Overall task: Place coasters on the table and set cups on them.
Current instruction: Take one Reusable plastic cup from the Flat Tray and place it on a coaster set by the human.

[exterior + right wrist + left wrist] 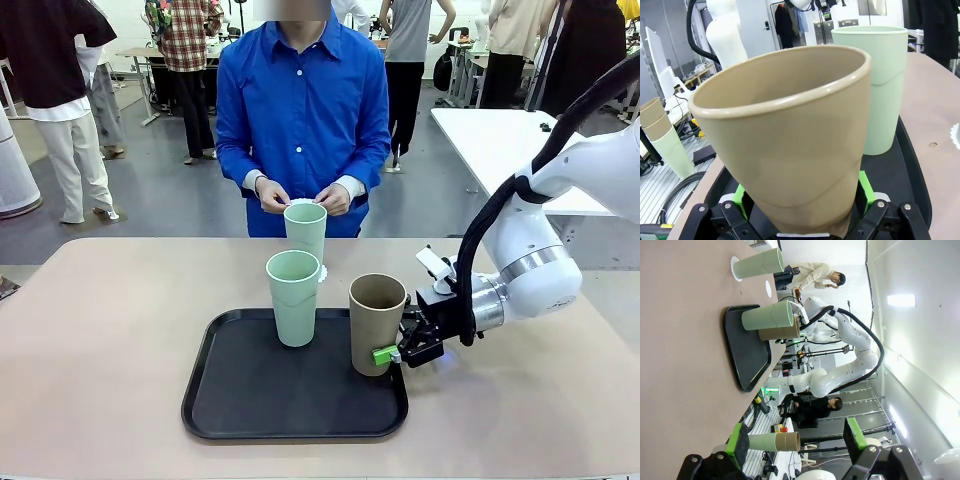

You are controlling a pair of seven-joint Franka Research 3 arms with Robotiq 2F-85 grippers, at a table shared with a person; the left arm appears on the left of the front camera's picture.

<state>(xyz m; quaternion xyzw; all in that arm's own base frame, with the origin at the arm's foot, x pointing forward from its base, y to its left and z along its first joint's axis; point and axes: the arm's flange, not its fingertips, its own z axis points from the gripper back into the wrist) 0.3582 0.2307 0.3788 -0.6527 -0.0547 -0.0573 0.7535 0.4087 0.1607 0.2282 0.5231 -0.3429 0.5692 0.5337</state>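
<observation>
Your right tool (392, 353) clamps the upright matte brown-taupe tumbler (377, 320) low, from 3 o'clock. The bare lacy white round coaster (768, 288) lies at its 2 o'clock. Your left tool (796, 437) gapes wide.

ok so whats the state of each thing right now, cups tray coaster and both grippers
brown cup, upright on tray, gripped low
near green cup, upright on tray, free
far green cup, upright on coaster on table
coaster, flat under far green cup
tray, flat on table
right gripper, fingers shut on brown cup
left gripper, fingers open, empty
</observation>
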